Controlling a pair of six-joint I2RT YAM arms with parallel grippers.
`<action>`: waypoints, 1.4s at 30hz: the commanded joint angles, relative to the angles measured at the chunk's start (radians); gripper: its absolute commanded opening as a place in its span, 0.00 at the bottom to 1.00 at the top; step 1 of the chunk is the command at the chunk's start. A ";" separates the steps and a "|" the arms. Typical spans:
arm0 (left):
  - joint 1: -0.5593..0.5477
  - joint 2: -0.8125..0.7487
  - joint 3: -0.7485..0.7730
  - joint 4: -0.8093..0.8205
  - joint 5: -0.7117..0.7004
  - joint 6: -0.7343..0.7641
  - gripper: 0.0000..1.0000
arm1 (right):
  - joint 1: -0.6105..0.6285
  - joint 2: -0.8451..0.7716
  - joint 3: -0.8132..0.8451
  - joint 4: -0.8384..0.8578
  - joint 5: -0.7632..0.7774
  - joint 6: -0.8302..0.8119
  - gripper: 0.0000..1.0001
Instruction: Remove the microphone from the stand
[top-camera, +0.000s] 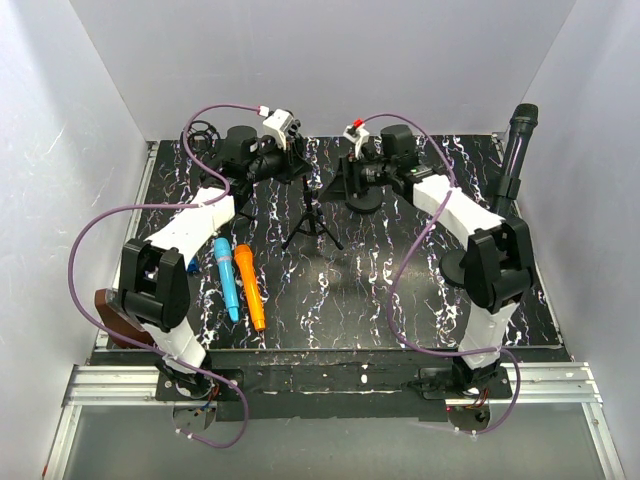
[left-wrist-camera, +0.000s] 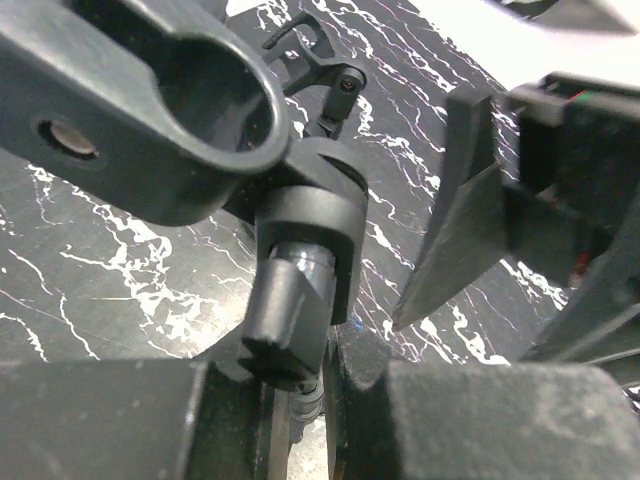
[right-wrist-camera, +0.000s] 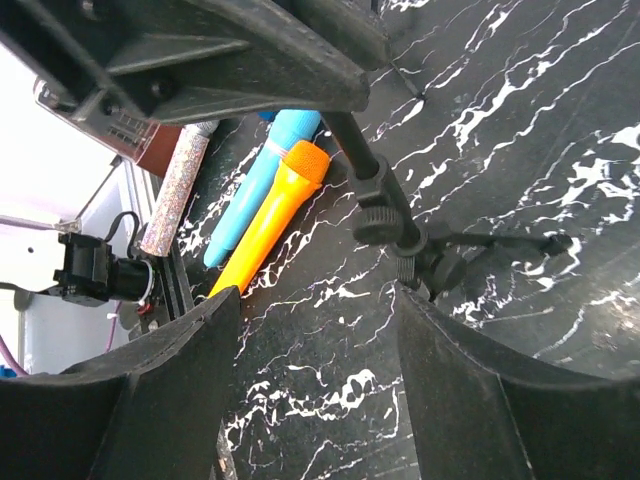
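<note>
A small black tripod stand (top-camera: 311, 218) stands mid-table. My left gripper (top-camera: 294, 170) is at its top, shut on the thin stem (left-wrist-camera: 305, 398) just under the swivel joint (left-wrist-camera: 300, 290). The stand's black clip (left-wrist-camera: 150, 110) fills the upper left of the left wrist view. I cannot separate the microphone from the clip, dark on dark. My right gripper (top-camera: 350, 176) hovers open just right of the stand head. In the right wrist view its fingers (right-wrist-camera: 160, 390) straddle bare table, with the stand's stem (right-wrist-camera: 382, 205) beyond the right gripper (right-wrist-camera: 312, 295).
Blue (top-camera: 226, 277) and orange (top-camera: 250, 285) toy microphones lie left of the tripod, a glittery one (right-wrist-camera: 178, 190) beyond them. A tall black microphone (top-camera: 518, 145) stands on a round-base stand (top-camera: 458, 266) at right. A round base (top-camera: 366, 202) and a shock mount (top-camera: 204, 134) sit at the back.
</note>
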 joint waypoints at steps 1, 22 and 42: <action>-0.004 -0.039 0.031 -0.137 0.116 -0.063 0.00 | 0.026 0.042 0.055 0.069 -0.036 0.049 0.69; -0.004 -0.033 0.017 -0.161 0.165 -0.065 0.00 | 0.046 0.129 0.099 0.077 -0.023 0.057 0.46; -0.004 -0.044 -0.006 -0.163 0.176 -0.053 0.00 | 0.049 0.156 0.140 0.005 -0.036 -0.130 0.01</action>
